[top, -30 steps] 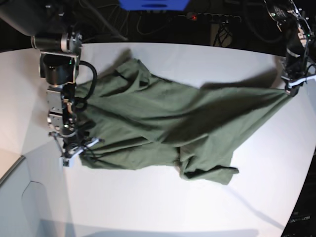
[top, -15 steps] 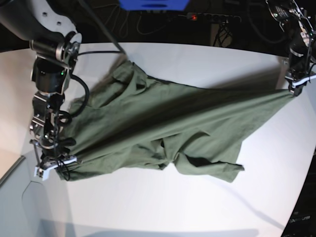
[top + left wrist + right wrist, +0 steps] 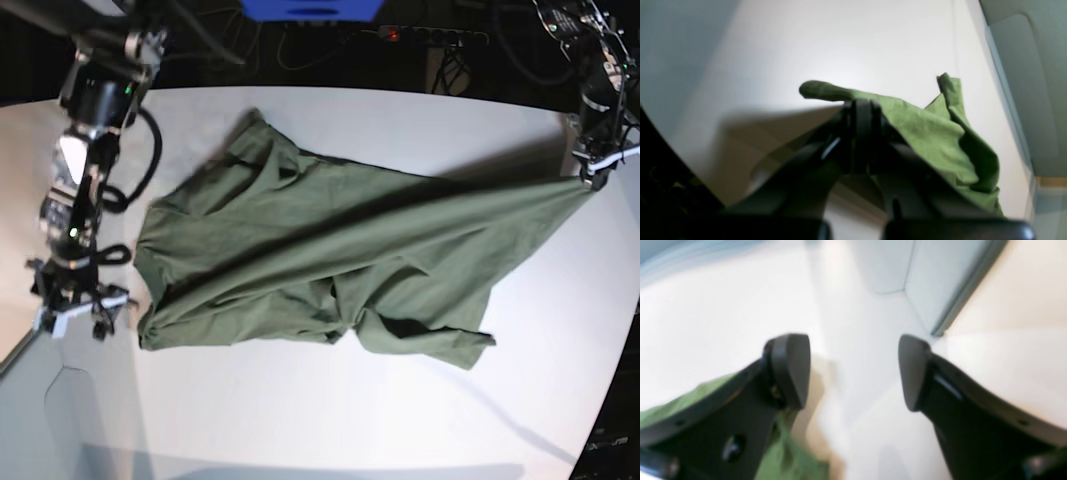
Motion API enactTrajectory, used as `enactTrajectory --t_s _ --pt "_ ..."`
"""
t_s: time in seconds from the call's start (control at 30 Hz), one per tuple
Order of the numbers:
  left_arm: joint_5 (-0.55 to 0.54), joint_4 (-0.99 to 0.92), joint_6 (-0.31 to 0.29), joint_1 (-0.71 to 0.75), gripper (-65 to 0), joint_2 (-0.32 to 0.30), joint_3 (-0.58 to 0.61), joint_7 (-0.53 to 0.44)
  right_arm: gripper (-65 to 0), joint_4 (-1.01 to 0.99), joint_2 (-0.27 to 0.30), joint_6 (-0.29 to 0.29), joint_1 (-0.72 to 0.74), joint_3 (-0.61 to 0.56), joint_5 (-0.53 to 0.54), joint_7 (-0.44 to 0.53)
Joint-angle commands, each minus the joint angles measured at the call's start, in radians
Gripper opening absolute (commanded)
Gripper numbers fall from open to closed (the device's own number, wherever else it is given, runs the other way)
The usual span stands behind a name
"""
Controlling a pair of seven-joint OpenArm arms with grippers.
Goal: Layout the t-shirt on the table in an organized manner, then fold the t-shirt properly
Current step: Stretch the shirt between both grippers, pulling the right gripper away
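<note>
1. t-shirt [image 3: 330, 250]: soft woven-looking cloth, olive green, matt, creased and rumpled, no sheen.
2. surface [image 3: 400, 420]: white, smooth, slightly glossy, with soft glare in the left wrist view.
3. right tool [image 3: 853, 371]: pads look like dark matt plastic or rubber, smooth and rounded.
4. left tool [image 3: 862, 110]: dark matt plastic, blurred close up.
</note>
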Motion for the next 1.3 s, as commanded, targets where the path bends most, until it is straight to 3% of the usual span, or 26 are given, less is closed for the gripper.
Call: enactTrajectory --t_s 0.0,0.27,0.43,0.7,1.0,1.1,1.2,1.23,1.27 --pt "-0.010 0.014 -0.010 0.001 -65.0 -0.012 -0.003 -0.020 -23.9 0.075 -0.026 0.024 -0.012 -0.024 0.012 0.017" --pt "-0.006 0.014 -0.010 0.007 -65.0 -0.007 -0.003 -0.020 -23.9 0.422 -0.141 0.024 -0.339 -0.256 0.009 -0.183" --pt "-0.010 0.014 -0.010 0.005 -65.0 -0.010 -0.003 -0.020 -24.0 0.491 -0.158 0.023 -0.474 -0.369 0.009 -0.276" --pt "-0.010 0.014 -0.010 0.007 -65.0 -0.007 -0.003 -0.020 -24.0 0.476 -0.153 0.023 -0.581 -0.466 0.008 -0.286" --pt "-0.010 0.014 -0.010 0.021 -65.0 -0.006 -0.003 -0.020 -24.9 0.325 -0.153 0.023 -0.545 -0.474 0.008 -0.286" --pt "-0.010 0.014 -0.010 0.028 -65.0 -0.006 -0.003 -0.020 -36.9 0.291 -0.146 0.023 -0.542 -0.471 0.008 -0.281" --pt "-0.010 0.014 -0.010 0.036 -65.0 -0.006 -0.003 -0.020 -61.0 0.296 -0.126 0.023 -0.552 -0.463 0.009 -0.278" --pt "-0.010 0.014 -0.010 0.039 -65.0 -0.006 -0.003 -0.020 -65.0 0.302 -0.121 0.023 -0.563 -0.454 0.009 -0.278" --pt "-0.010 0.014 -0.010 0.041 -65.0 -0.006 -0.003 -0.020 -65.0 0.313 -0.117 0.023 -0.584 -0.435 0.011 -0.276"
